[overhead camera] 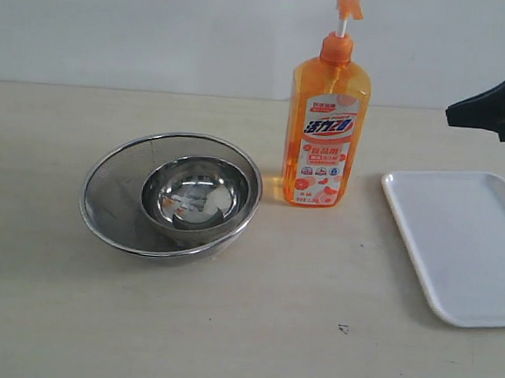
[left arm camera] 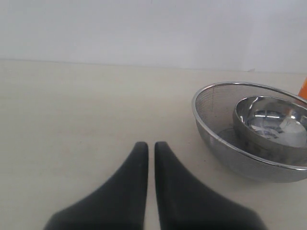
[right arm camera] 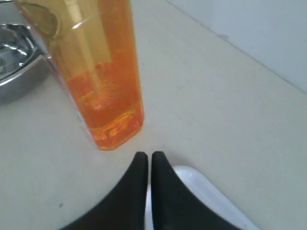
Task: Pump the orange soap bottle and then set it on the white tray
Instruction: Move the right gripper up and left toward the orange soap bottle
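The orange soap bottle (overhead camera: 327, 125) stands upright on the table behind the middle, pump head raised; its lower half shows at the upper left of the right wrist view (right arm camera: 96, 72). The white tray (overhead camera: 462, 245) lies flat to its right, with one corner (right arm camera: 206, 191) showing under the right fingers. My right gripper (overhead camera: 451, 113) hovers shut and empty at the right edge, above the tray's far end, clear of the bottle; its tips (right arm camera: 148, 155) point at the bottle's base. My left gripper (left arm camera: 150, 145) is shut on nothing over bare table, left of the bowls.
A steel mesh strainer bowl (overhead camera: 117, 183) holds a smaller shiny steel bowl (overhead camera: 195, 198) left of the bottle; both appear in the left wrist view (left arm camera: 225, 120). A pale wall runs behind the table. A small dark speck (overhead camera: 343, 328) lies near the front.
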`<state>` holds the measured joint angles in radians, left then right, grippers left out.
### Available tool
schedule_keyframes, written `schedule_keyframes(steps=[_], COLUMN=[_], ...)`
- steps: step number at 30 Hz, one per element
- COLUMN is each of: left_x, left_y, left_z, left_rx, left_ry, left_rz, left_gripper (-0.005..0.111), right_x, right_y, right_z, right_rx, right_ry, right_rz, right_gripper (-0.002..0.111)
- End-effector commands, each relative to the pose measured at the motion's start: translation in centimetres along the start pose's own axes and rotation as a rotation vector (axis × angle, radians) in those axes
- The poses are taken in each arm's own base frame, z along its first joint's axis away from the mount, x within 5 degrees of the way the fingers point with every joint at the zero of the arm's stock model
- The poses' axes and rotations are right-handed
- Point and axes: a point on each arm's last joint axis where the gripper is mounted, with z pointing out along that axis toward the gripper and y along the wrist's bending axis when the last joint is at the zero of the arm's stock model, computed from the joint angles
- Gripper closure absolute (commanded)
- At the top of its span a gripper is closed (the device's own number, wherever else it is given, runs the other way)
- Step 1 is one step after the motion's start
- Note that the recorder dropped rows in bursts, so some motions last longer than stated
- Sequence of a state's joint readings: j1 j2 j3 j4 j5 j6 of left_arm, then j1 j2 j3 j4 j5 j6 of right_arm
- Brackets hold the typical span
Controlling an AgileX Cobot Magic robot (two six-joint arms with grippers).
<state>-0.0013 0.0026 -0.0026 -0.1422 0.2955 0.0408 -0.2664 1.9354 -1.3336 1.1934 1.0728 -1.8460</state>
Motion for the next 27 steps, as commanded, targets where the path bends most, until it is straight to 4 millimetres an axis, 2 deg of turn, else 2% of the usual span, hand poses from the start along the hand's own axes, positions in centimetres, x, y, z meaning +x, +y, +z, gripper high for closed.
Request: schedule_keyframes(steps=[1,9,12,15,19,21,22,27], left_x=[0.08,0.08,0.08,0.08,0.08,0.08,0.08,0.08], left_y=[-0.01,-0.01,-0.01,-0.01,-0.01,-0.01,-0.01,-0.01], left_z=[0.0,0.0,0.0,0.0,0.0,0.0,0.0,0.0], left_rx=[0.003,0.003,0.003,0.003,0.003,0.003,0.003,0.003], left_ry=[0.0,0.0,0.0,0.0,0.0,0.0,0.0,0.0], left_rz=[0.009,0.009,0.009,0.009,0.009,0.009,0.009,0.009], left_gripper=[0.102,0.102,0.102,0.102,0.102,0.102,0.102,0.102], right_x=[-0.26,-0.63,-0.63,-0.62,-0.61,-0.61,-0.61,-0.63], right_y=[-0.53,-0.41,-0.37,-0.39,-0.43,-0.43,-0.43,-0.47], right_z=[-0.13,-0.15,-0.14,-0.14,-0.14,-0.14,-0.14,-0.15], right_rx=[0.044,0.03,0.025,0.027,0.031,0.031,0.031,0.037], right_ry=[-0.029,-0.07,-0.07,-0.07,-0.069,-0.069,-0.069,-0.071], right_rz=[0.018,0.057,0.079,0.081,0.081,0.081,0.081,0.069], right_gripper=[0.108,0.107,0.099,0.076,0.035,0.011,0.003,0.003])
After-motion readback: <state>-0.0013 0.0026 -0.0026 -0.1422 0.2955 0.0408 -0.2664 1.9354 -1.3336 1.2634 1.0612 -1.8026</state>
